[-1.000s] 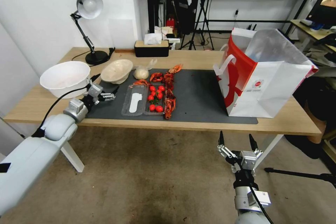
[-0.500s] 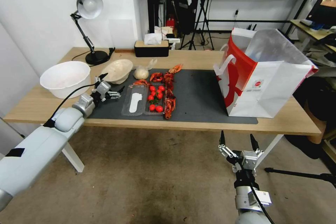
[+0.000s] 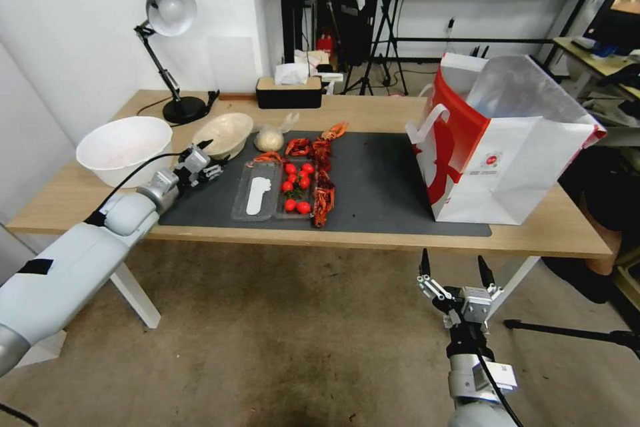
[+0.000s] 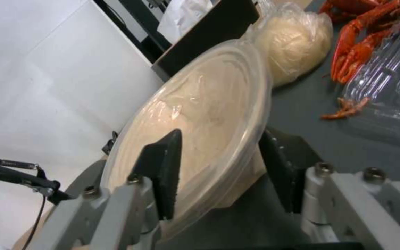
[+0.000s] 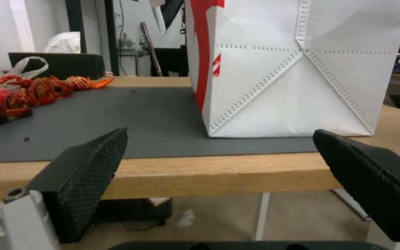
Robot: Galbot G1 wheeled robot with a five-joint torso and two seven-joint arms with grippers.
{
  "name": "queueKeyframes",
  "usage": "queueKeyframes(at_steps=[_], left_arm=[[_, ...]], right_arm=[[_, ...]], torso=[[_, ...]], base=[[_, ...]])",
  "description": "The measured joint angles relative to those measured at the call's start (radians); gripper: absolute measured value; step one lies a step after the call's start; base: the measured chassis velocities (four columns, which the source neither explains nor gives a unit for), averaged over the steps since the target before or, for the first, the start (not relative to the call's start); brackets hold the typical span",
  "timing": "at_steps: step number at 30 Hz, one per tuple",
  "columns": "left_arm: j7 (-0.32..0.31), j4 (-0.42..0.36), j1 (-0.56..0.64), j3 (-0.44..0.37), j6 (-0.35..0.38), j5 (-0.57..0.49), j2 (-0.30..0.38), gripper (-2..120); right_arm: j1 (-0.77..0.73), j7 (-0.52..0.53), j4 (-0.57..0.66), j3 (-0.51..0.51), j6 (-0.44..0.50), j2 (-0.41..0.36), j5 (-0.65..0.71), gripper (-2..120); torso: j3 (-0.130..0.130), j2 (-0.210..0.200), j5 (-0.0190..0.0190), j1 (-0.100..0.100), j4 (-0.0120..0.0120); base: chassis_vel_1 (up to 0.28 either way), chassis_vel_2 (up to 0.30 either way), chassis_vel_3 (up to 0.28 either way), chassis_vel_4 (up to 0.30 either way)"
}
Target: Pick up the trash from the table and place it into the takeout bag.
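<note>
The shallow beige bowl (image 3: 223, 133) lies tilted at the back left corner of the dark mat (image 3: 380, 187) on the table (image 3: 533, 230). My left gripper (image 3: 208, 159) is closing at the bowl's near rim. In the left wrist view the left gripper (image 4: 218, 139) straddles the bowl (image 4: 200, 104) rim, one finger inside and one outside. The knotted clear bag with a pale lump (image 3: 270, 139) rests just right of the bowl. The takeout bag (image 3: 507, 147) stands open on the right. My right gripper (image 3: 453, 270) hangs open below the table's front edge, facing the takeout bag (image 5: 292, 69).
A large white bowl (image 3: 123, 147) sits left of the mat, with a desk lamp (image 3: 167, 13) and a black tissue box (image 3: 288, 90) behind. A clear tray with red tomatoes (image 3: 277, 190) and red crayfish shells (image 3: 323, 177) lie mid-mat. Bare mat lies between them and the takeout bag.
My left gripper has moved forward and right, from beside the white bowl to the beige bowl's rim. The right arm has stayed put.
</note>
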Motion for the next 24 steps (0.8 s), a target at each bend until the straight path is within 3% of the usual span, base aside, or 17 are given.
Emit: queueKeyframes(at_steps=[2,8,13,24], left_arm=[[0.002,0.001,-0.002,0.002,0.000,0.001,0.002,41],[0.031,0.006,-0.017,0.023,-0.005,0.002,0.015,13],[0.041,0.006,-0.028,0.029,-0.010,0.003,0.015,1],[0.043,-0.002,-0.064,0.043,-0.027,0.001,-0.001,1]], right_arm=[[0.000,0.000,-0.002,0.000,0.001,0.000,0.000,100],[0.001,0.000,-0.007,0.000,0.004,0.003,0.000,100],[0.002,0.000,-0.008,0.000,0.005,0.004,-0.001,100],[0.002,0.000,-0.007,0.003,0.006,0.006,-0.002,100]], torso=[[0.000,0.000,0.0001,0.000,0.0000],[0.000,0.000,0.0001,0.000,0.0001],[0.000,0.000,0.0001,0.000,0.0000],[0.000,0.000,0.0000,0.000,0.0002]], base=[[0.000,0.000,0.000,0.000],[0.000,0.000,0.000,0.000],[0.000,0.000,0.000,0.000],[0.000,0.000,0.000,0.000]])
